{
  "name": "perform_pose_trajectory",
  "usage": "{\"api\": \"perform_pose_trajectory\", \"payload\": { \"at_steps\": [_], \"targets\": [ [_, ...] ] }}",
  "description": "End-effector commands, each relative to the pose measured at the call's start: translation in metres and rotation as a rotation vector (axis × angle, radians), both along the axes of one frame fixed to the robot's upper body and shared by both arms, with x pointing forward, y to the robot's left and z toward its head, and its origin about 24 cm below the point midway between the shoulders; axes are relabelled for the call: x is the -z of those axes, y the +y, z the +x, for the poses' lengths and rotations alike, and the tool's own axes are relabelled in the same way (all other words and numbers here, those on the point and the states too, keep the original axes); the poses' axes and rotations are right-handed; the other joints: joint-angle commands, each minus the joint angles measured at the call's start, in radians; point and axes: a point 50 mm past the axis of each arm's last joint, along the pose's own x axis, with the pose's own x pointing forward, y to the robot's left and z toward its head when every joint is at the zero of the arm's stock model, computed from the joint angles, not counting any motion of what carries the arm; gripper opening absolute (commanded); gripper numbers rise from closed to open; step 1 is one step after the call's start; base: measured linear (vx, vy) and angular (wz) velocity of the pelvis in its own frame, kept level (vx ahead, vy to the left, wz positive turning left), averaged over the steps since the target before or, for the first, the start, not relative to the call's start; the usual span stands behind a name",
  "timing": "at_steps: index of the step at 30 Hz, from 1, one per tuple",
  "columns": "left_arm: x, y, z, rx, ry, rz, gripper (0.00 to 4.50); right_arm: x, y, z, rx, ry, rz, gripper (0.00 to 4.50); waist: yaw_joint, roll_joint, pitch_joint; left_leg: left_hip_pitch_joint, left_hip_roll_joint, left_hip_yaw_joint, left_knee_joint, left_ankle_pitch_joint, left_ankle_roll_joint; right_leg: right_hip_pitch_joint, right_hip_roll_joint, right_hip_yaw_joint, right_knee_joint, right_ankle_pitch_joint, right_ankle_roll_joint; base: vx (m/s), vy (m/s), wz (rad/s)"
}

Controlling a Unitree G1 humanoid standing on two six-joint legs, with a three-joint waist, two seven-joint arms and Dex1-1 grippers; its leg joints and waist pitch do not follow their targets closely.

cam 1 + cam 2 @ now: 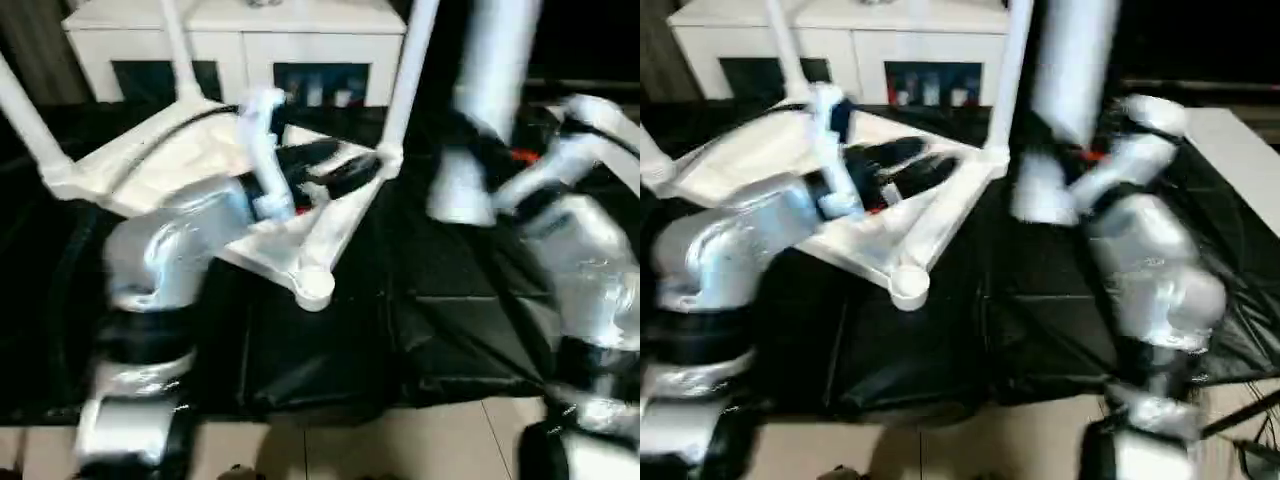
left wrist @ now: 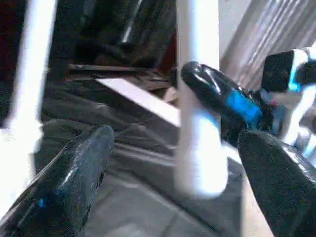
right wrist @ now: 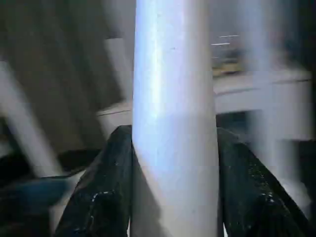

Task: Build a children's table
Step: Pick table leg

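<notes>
The children's table top (image 1: 180, 160) lies upside down and tilted on a black cloth, ribbed side up. Three white legs stand in its corner sockets, one of them at the right corner (image 1: 405, 90). The near corner socket (image 1: 315, 288) is empty. My right gripper (image 3: 173, 133) is shut on a fourth white leg (image 1: 485, 90), held upright above the cloth to the right of the top, thick end (image 1: 460, 200) down. My left gripper (image 1: 335, 165) hovers open over the underside. Its fingers (image 2: 74, 182) stand wide apart, with the held leg (image 2: 197, 123) ahead of them.
A white cabinet with glass doors (image 1: 240, 40) stands behind the table. The black cloth (image 1: 400, 330) covers the work table, and pale tiles (image 1: 400, 440) show at the near edge. My silver forearms frame the work on both sides.
</notes>
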Motion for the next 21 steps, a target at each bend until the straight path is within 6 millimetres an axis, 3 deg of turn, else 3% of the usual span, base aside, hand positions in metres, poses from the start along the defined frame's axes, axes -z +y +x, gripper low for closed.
{"api": "perform_pose_trajectory", "payload": {
  "at_steps": [1, 2, 4, 9, 15, 21],
  "targets": [
    [-0.011, 0.0, 0.002, 0.001, 0.005, -0.049, 4.5, 0.0, 0.006, -0.006, -0.068, -0.01, 0.006, 1.83, 0.005, -0.009, -0.072, 0.013, 0.029, -0.003, -0.061, -0.149, 0.044, 0.051, -0.06, 0.035, -0.073, -0.22, -0.204, 0.0, 0.0, 0.0],
    [-0.024, -0.006, 0.004, 0.032, 0.031, -0.146, 4.5, 0.004, 0.023, -0.013, -0.182, -0.013, -0.012, 1.83, 0.007, -0.009, -0.07, 0.015, 0.029, -0.003, -0.061, -0.165, 0.035, 0.049, -0.061, 0.036, -0.075, -0.236, -0.204, 0.0, 0.0, 0.0],
    [-0.033, -0.009, 0.006, 0.048, 0.049, -0.205, 4.5, 0.008, 0.034, -0.018, -0.251, -0.006, -0.041, 1.83, 0.015, -0.012, -0.071, 0.012, 0.029, -0.006, -0.062, -0.166, 0.029, 0.052, -0.064, 0.035, -0.077, -0.249, -0.193, 0.0, 0.0, 0.0],
    [-0.048, -0.009, 0.004, 0.089, 0.067, -0.304, 4.5, 0.017, 0.044, -0.024, -0.327, 0.017, -0.086, 1.83, 0.027, -0.018, -0.07, 0.008, 0.029, -0.007, -0.063, -0.143, 0.024, 0.053, -0.067, 0.037, -0.075, -0.248, -0.168, 0.0, 0.0, 0.0],
    [-0.047, -0.009, 0.001, 0.105, 0.074, -0.295, 4.5, 0.022, 0.047, -0.029, -0.37, 0.03, -0.123, 1.83, 0.027, -0.02, -0.071, 0.008, 0.031, -0.008, -0.063, -0.115, 0.028, 0.054, -0.066, 0.036, -0.071, -0.189, -0.172, 0.0, 0.0, 0.0],
    [-0.031, -0.007, 0.011, -0.043, 0.097, -0.115, 4.5, 0.026, 0.049, -0.029, -0.349, 0.014, -0.206, 1.83, 0.028, -0.019, -0.069, 0.007, 0.032, -0.009, -0.063, -0.118, 0.024, 0.054, -0.068, 0.037, -0.073, -0.2, -0.162, 0.0, 0.0, 0.0]
  ]
}}
